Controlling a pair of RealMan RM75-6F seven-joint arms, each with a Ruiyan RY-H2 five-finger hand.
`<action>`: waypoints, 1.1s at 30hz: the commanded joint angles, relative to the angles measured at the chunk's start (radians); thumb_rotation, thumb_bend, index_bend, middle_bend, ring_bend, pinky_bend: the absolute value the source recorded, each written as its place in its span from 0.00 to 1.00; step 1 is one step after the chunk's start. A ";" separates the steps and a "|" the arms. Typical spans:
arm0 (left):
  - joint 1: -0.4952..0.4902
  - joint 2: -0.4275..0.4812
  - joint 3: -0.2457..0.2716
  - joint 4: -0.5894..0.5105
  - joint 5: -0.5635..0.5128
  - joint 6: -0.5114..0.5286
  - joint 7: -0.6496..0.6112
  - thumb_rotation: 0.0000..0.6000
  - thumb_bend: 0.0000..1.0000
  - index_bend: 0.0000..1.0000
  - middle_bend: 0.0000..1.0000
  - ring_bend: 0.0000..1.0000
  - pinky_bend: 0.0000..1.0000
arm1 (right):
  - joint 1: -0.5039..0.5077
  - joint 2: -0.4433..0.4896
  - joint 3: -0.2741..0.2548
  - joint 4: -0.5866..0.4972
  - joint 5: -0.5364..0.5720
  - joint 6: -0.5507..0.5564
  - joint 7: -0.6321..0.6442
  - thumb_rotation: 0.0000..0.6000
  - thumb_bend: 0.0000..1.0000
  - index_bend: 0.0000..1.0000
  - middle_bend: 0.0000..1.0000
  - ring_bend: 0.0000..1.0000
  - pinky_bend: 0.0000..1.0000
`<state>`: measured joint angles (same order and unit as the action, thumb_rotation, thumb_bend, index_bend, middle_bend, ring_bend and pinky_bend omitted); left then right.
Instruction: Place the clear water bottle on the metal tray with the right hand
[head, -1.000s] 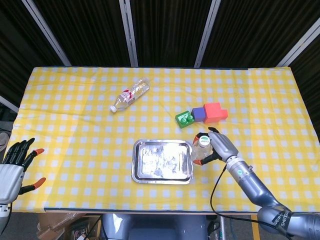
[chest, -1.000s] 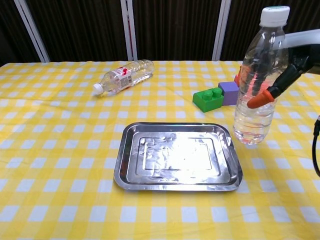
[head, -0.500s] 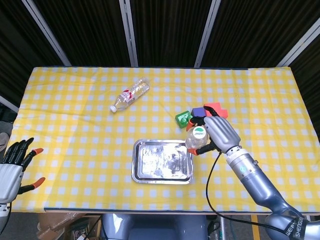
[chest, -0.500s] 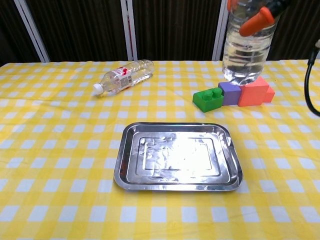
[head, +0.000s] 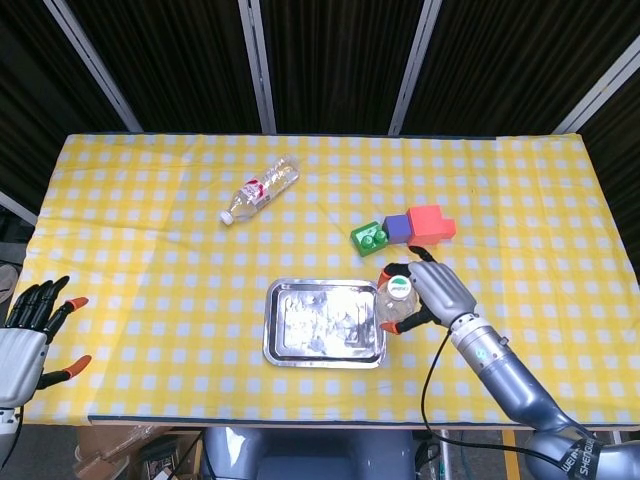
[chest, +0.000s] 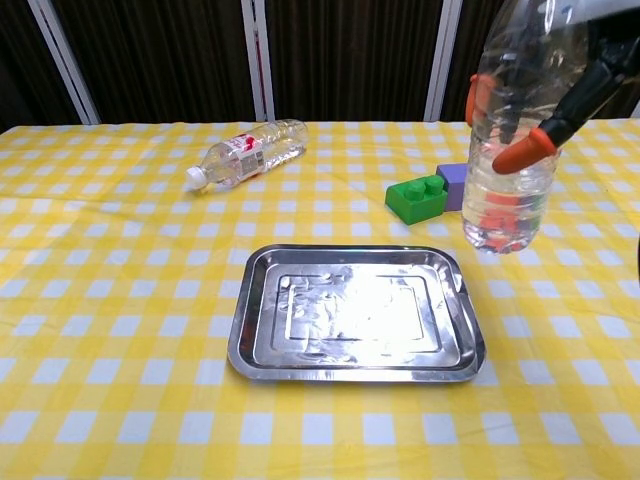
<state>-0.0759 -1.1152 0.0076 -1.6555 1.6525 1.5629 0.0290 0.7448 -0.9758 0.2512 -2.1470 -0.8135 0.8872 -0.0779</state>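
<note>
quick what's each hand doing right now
Left hand: open, holding nothing, at the table's left edge.
Right hand: holding the clear water bottle upright, above the table beside the metal tray.

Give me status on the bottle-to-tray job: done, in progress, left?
Done: the right hand grips the clear water bottle upright, lifted off the table. In progress: the bottle hangs by the metal tray, at its right edge, base above the cloth. Left: shift it over the tray, set it down, release. The left hand is idle.
</note>
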 joint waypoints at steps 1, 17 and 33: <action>-0.001 -0.002 -0.001 0.000 -0.002 -0.002 0.004 1.00 0.19 0.22 0.00 0.00 0.00 | -0.022 -0.040 -0.016 0.053 -0.062 -0.026 0.052 1.00 0.18 0.76 0.63 0.43 0.00; 0.002 -0.010 0.001 -0.003 -0.004 -0.005 0.036 1.00 0.19 0.22 0.00 0.00 0.00 | -0.171 0.120 0.010 0.319 -0.199 -0.121 0.418 1.00 0.18 0.76 0.63 0.43 0.00; 0.007 -0.005 -0.001 -0.009 0.001 0.010 0.027 1.00 0.19 0.22 0.00 0.00 0.00 | -0.202 0.105 0.010 0.312 -0.472 -0.170 0.660 1.00 0.19 0.76 0.63 0.43 0.00</action>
<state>-0.0698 -1.1213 0.0068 -1.6648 1.6533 1.5719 0.0578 0.5301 -0.8547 0.2655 -1.8101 -1.2730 0.7255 0.5983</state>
